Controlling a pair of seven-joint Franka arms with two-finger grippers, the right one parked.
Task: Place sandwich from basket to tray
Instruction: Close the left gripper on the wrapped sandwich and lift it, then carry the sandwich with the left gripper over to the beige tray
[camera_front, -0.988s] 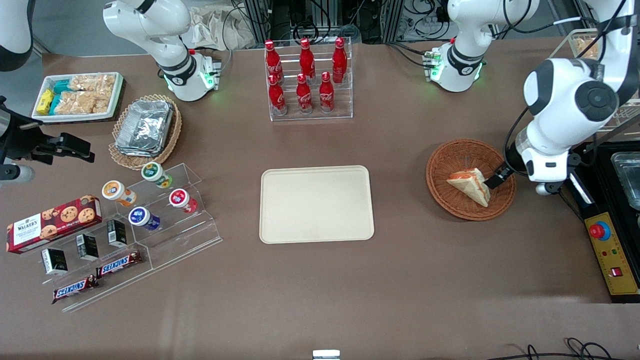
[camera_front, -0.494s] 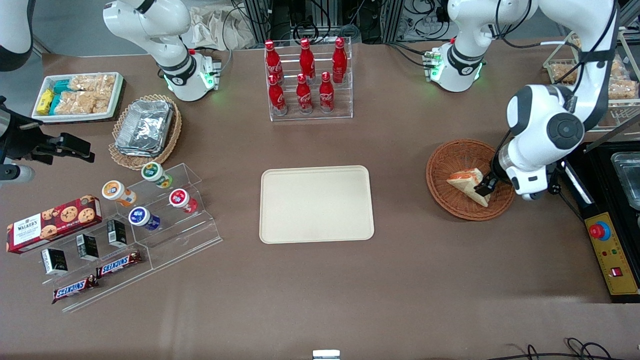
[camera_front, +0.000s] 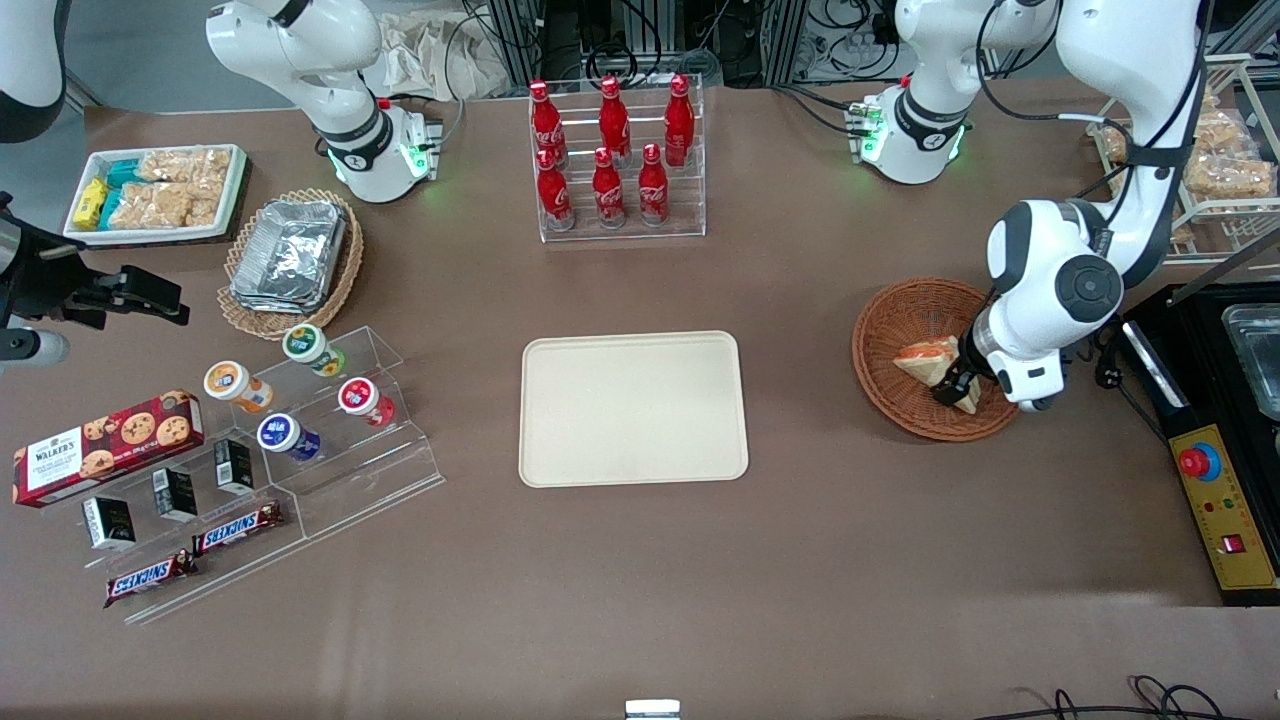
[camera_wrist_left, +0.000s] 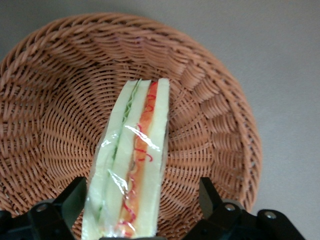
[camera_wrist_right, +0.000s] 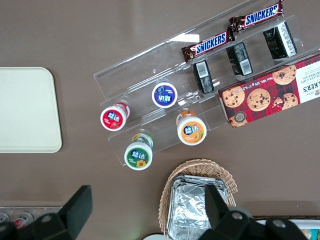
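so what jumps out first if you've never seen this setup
The hand is coming down over the basket at the working arm's end, fingers open above the wrapped sandwich. The bare cream tray sits mid-table, with a rack of red bottles farther from the front camera.

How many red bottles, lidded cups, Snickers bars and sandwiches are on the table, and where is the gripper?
Red bottles: 6
Lidded cups: 4
Snickers bars: 2
Sandwich: 1, in the basket, with the gripper open above it
Total: 13
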